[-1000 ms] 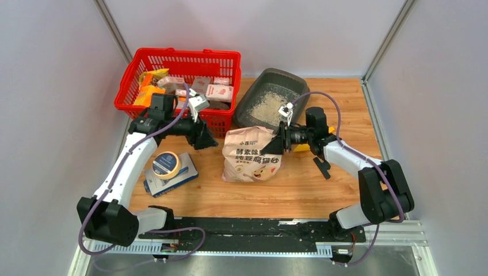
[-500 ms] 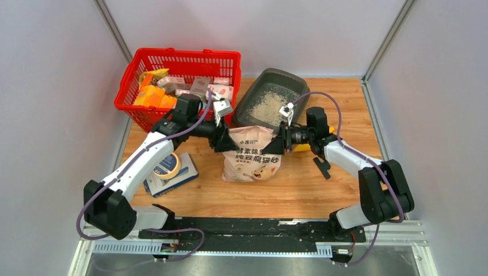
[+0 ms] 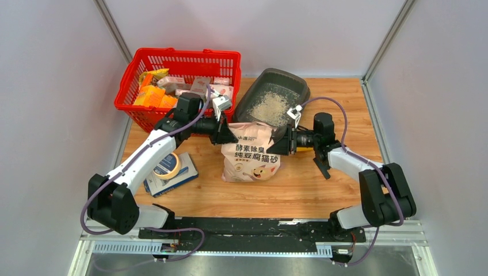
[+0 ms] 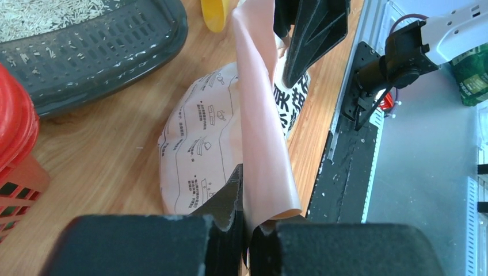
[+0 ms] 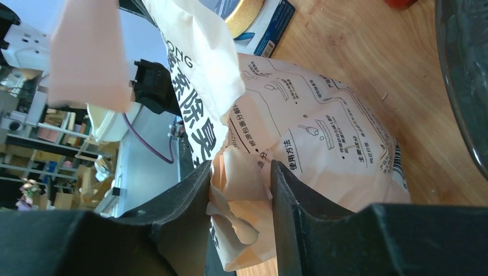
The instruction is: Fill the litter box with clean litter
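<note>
Left pincer (image 3: 228, 137) is clamped on the bag (image 3: 250, 161) at its top edge; right pincer (image 3: 275, 146) is closing on the opposite corner. At the bag's 1 o'clock, the litter box (image 3: 248, 99) sits on the worktop (image 3: 322, 184), litter (image 3: 269, 106) inside.

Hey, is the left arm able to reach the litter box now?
Probably not freely: the left gripper is shut on the bag, at its top edge, so it must let go first. The litter box sits close by.

Tape roll (image 3: 166, 165) rests on a box (image 3: 183, 175) (blue).
</note>
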Controlling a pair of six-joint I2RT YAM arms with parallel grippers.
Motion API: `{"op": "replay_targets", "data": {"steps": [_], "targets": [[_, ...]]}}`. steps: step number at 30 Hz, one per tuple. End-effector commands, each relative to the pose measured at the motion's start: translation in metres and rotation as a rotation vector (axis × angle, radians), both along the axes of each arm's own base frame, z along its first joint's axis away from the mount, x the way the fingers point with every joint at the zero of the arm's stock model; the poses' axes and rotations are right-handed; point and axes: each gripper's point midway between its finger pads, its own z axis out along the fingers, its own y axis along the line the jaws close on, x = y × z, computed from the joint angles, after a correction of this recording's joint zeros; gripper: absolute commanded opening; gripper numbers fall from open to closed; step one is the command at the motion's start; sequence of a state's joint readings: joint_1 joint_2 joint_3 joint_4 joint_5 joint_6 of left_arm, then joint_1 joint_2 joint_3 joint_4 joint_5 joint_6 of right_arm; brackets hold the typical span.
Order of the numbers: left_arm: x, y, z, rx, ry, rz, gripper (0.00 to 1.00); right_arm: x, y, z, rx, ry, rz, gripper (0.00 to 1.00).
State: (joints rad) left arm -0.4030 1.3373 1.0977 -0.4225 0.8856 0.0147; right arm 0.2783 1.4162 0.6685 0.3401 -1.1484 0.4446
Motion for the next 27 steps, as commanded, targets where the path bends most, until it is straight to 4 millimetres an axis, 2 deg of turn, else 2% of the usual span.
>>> {"op": "replay_targets", "data": {"steps": [1,4,5,10,11,13,14,15,16,17,18,20,21,22,24,25,26,27], "targets": [[0.005,0.007,0.008,-0.006,-0.011,0.062,0.05,-0.001,0.005,0.011,0.066,0.043,0.007,0.41],[0.009,0.008,0.005,-0.003,0.002,0.090,0.04,0.000,0.006,0.014,0.070,0.038,0.015,0.38],[0.011,0.009,0.004,-0.002,0.007,0.101,0.04,0.000,0.006,0.015,0.070,0.039,0.018,0.33],[0.023,0.017,0.001,-0.019,0.043,0.195,0.04,-0.004,0.005,0.015,0.057,0.084,0.043,0.17],[0.023,0.019,0.003,-0.024,0.045,0.208,0.04,0.000,0.006,0.021,0.055,0.050,0.052,0.10],[0.021,0.020,0.000,-0.035,0.077,0.228,0.04,-0.004,0.005,0.022,0.037,0.084,0.078,0.04],[0.017,0.020,0.003,-0.047,0.088,0.225,0.04,0.001,0.006,0.030,0.036,0.070,0.086,0.00],[0.014,0.020,0.003,-0.051,0.101,0.222,0.04,0.000,0.006,0.034,0.035,0.043,0.118,0.00],[0.010,0.021,-0.001,-0.048,0.125,0.220,0.04,-0.003,0.004,0.031,0.020,0.113,0.133,0.00],[0.004,0.021,0.002,-0.057,0.132,0.198,0.03,0.003,0.004,0.040,0.025,0.103,0.149,0.00],[-0.003,0.022,0.000,-0.051,0.156,0.189,0.00,-0.001,0.003,0.043,0.035,0.092,0.192,0.00],[-0.013,0.025,0.004,-0.054,0.160,0.160,0.00,-0.006,-0.002,0.042,0.038,0.210,0.232,0.00],[-0.018,0.027,0.003,-0.048,0.181,0.154,0.00,-0.004,-0.003,0.057,0.072,0.150,0.282,0.00],[-0.019,0.031,0.005,-0.051,0.182,0.160,0.00,-0.013,-0.007,0.060,0.070,0.257,0.288,0.00],[-0.024,0.033,0.005,-0.054,0.206,0.156,0.00,-0.012,-0.007,0.074,0.095,0.259,0.319,0.00],[-0.025,0.036,0.002,-0.051,0.217,0.166,0.04,-0.021,-0.009,0.073,0.097,0.274,0.325,0.00],[-0.025,0.037,0.004,-0.053,0.193,0.171,0.12,-0.022,-0.009,0.074,0.096,0.271,0.325,0.00],[-0.026,0.038,0.004,-0.050,0.175,0.173,0.31,-0.024,-0.010,0.074,0.085,0.263,0.321,0.00]]}}
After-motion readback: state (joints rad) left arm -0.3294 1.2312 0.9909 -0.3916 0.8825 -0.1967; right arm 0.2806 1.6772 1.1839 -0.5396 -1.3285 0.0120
